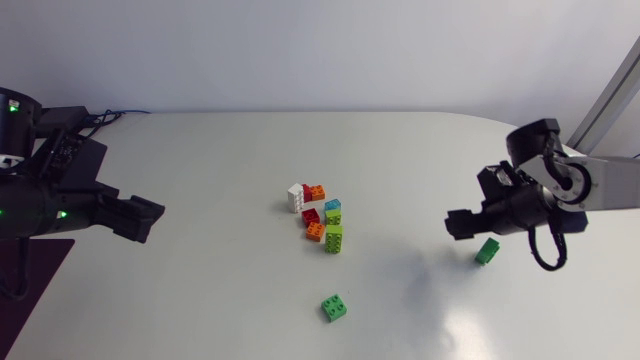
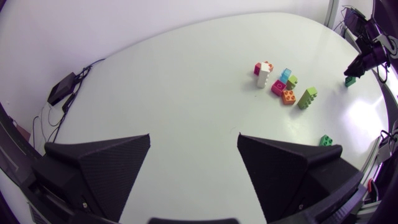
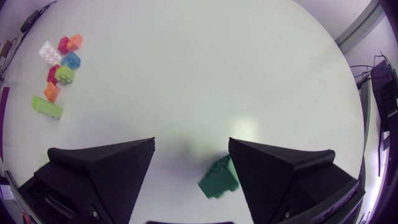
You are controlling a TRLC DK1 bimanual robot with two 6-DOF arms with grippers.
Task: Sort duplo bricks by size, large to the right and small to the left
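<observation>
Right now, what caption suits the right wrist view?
Open end effector over a green brick; colourful bricks clustered ahead.

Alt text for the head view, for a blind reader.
A cluster of coloured duplo bricks sits on a white table, one green brick apart in front of it. The left pincer hangs at one side; the right pincer is beside a dark green brick.

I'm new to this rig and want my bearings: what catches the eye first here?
First comes the cluster of duplo bricks, many-coloured, at the middle of the table. To the robot's right, a dark green brick is falling to the table beside the open right gripper. A lone green brick sits apart from the cluster, toward the table's near edge.
</observation>
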